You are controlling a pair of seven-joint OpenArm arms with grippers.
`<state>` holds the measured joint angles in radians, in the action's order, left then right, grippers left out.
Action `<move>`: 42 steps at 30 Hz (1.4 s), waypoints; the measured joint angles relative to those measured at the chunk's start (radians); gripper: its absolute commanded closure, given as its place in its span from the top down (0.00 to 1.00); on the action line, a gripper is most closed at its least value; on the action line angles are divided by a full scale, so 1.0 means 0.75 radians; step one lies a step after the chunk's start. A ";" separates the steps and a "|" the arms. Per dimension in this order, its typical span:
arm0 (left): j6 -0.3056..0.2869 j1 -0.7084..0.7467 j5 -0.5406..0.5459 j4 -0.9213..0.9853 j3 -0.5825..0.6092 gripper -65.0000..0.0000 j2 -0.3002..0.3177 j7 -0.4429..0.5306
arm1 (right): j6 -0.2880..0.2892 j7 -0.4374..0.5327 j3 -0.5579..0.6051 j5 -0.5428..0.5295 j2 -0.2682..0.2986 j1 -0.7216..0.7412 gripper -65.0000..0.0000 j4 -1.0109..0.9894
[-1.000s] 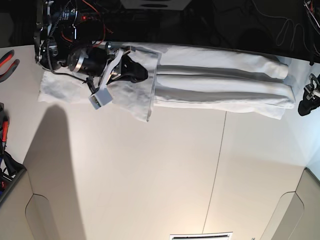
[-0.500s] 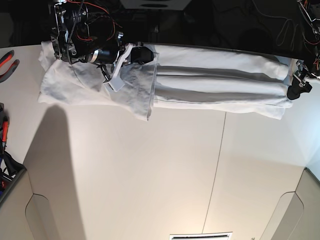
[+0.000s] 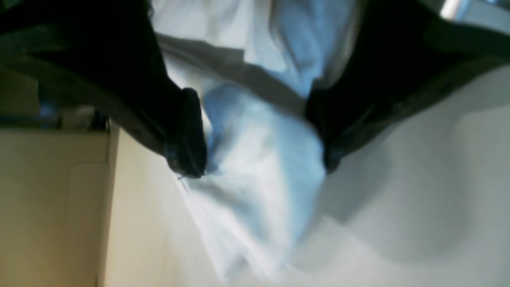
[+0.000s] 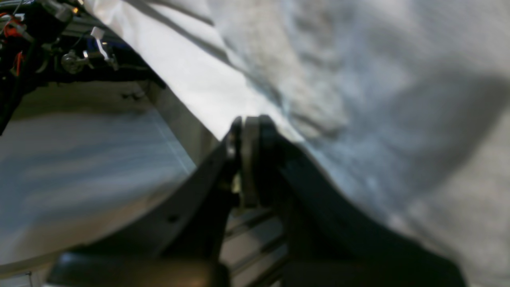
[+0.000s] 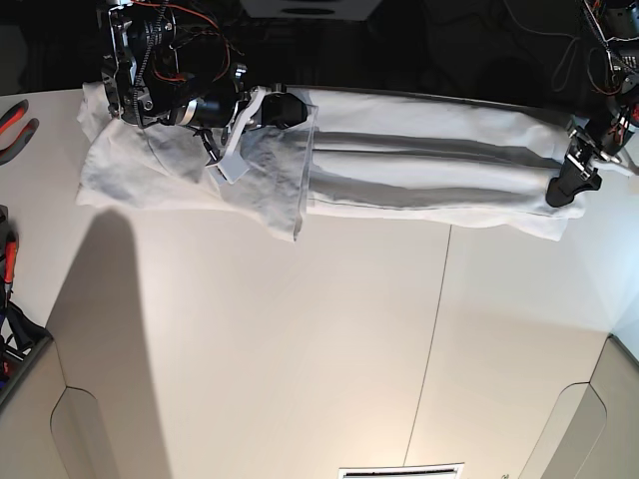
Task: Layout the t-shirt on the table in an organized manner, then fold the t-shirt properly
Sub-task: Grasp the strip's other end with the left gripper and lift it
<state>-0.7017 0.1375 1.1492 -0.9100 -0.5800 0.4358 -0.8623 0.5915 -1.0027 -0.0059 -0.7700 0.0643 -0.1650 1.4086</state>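
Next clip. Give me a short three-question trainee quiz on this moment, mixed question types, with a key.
1. True or false: the t-shirt lies in a long narrow band along the table's far edge.
2. Which gripper has its jaws apart around cloth? A) left gripper B) right gripper C) neither
3. Fill in: the right gripper's fingers are ____ together at the shirt's edge.

Key:
1. True.
2. A. In the left wrist view, folded cloth sits between the spread fingers.
3. Pressed. Whether they pinch any cloth cannot be told.
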 measured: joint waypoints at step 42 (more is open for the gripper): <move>0.017 0.042 0.398 -0.597 0.410 0.00 -0.301 -0.464 | -0.001 0.001 0.002 -0.004 -0.001 0.003 0.00 0.007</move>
<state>-0.6888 0.1692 1.4479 -1.3575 -0.2722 0.2100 -1.2106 0.5911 -1.0023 -0.0048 -0.7731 0.0639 -0.1627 1.4136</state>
